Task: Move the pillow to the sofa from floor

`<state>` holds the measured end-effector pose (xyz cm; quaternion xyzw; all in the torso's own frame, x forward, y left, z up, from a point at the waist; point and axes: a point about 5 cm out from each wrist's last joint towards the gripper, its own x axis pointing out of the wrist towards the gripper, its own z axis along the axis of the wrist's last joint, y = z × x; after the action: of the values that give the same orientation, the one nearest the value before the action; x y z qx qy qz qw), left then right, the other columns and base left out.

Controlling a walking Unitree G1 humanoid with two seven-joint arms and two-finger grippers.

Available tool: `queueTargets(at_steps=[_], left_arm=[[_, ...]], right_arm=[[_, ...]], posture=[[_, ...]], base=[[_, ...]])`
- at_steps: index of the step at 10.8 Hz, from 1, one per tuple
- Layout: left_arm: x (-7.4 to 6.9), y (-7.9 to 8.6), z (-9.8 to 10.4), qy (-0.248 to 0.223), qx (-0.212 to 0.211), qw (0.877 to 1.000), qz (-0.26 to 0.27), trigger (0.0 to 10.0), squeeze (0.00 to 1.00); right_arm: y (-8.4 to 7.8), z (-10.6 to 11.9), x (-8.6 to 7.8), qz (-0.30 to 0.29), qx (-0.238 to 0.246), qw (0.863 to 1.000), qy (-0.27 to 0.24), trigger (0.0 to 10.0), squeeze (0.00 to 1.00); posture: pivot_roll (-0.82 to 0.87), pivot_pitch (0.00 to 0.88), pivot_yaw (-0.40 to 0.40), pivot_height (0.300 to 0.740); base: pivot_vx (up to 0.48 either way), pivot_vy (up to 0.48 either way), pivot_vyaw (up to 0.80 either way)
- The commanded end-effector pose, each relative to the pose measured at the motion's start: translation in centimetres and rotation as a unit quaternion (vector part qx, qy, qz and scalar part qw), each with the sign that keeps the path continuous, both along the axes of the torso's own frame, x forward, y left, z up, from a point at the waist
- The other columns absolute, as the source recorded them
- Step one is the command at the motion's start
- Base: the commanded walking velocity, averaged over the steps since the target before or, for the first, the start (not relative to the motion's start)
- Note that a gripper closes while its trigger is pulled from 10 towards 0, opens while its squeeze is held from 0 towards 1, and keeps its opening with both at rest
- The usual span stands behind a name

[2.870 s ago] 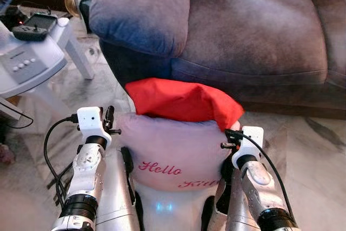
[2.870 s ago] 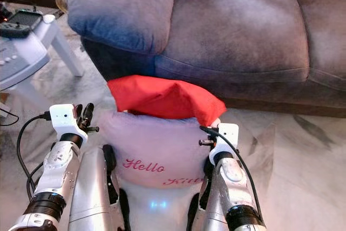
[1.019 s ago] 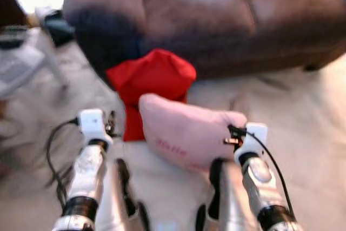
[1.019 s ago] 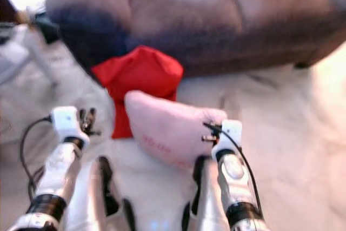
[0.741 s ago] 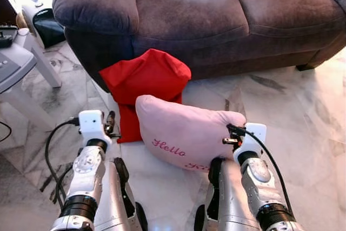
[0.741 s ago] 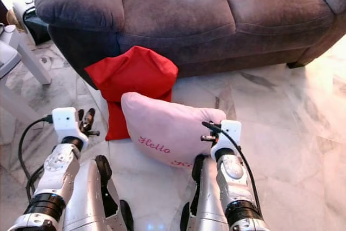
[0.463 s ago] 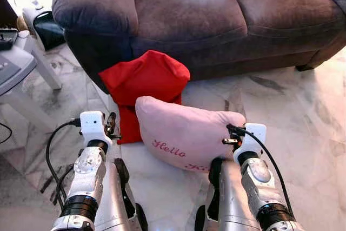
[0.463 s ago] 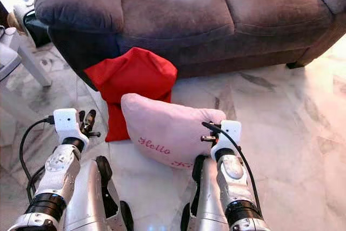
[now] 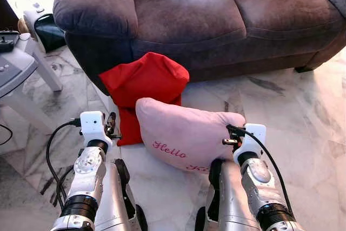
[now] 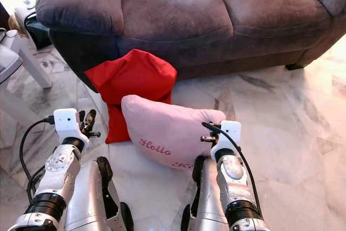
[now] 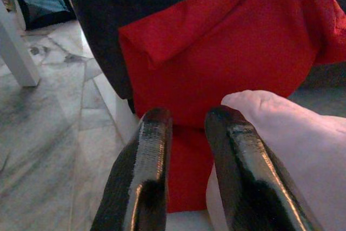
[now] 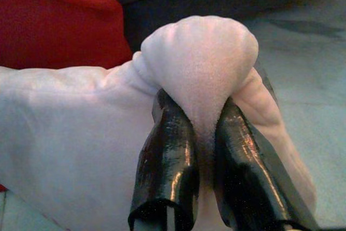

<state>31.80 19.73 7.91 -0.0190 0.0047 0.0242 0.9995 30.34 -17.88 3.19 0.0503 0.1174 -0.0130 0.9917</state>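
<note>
A pink pillow [image 9: 184, 136] with red "Hello" lettering lies low over the marble floor in front of my legs. My right gripper [image 9: 230, 133] is shut on its right corner; the plush bulges between the black fingers [image 12: 167, 150]. My left gripper [image 9: 111, 125] hovers just left of the pillow's other end, its fingers [image 11: 146, 166] a narrow gap apart with nothing between them. A red cloth lies bunched against the base of the dark grey sofa [image 9: 184, 9] right behind the pink one. The sofa's seat cushions are bare.
A white stool [image 9: 21, 74] stands at the left, with a black bag [image 9: 46, 28] behind it beside the sofa arm. Open marble floor [image 9: 303, 112] stretches to the right. A black cable [image 9: 51, 150] loops by my left arm.
The pink pillow's left end has come away from my left gripper and only the right one holds it now. The camera has swung right along the sofa; the last half second shows almost no motion.
</note>
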Motion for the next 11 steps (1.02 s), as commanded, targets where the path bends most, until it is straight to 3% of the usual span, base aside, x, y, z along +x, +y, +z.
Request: queueTargets(at_steps=[1,8,11], left_arm=[[-0.08,0.08,-0.28,0.006,-0.003,1.000,0.004,10.0,0.00],[0.35,0.21,0.03,0.001,-0.004,1.000,0.006,10.0,0.00],[0.42,0.20,0.00,0.000,-0.003,1.000,0.005,10.0,0.00]], right_arm=[[-0.74,1.04,0.48,-0.012,-0.003,0.999,-0.029,10.0,0.00],[-0.16,1.87,1.27,-0.001,0.005,0.999,-0.051,10.0,0.00],[-0.23,1.94,1.39,0.001,0.001,0.999,-0.052,10.0,0.00]], posture=[[0.05,0.122,-0.041,0.485],[0.06,0.110,-0.045,0.490],[0.06,0.106,-0.046,0.549]], base=[[0.000,0.000,0.00],[0.000,0.000,0.00],[0.000,0.000,0.00]])
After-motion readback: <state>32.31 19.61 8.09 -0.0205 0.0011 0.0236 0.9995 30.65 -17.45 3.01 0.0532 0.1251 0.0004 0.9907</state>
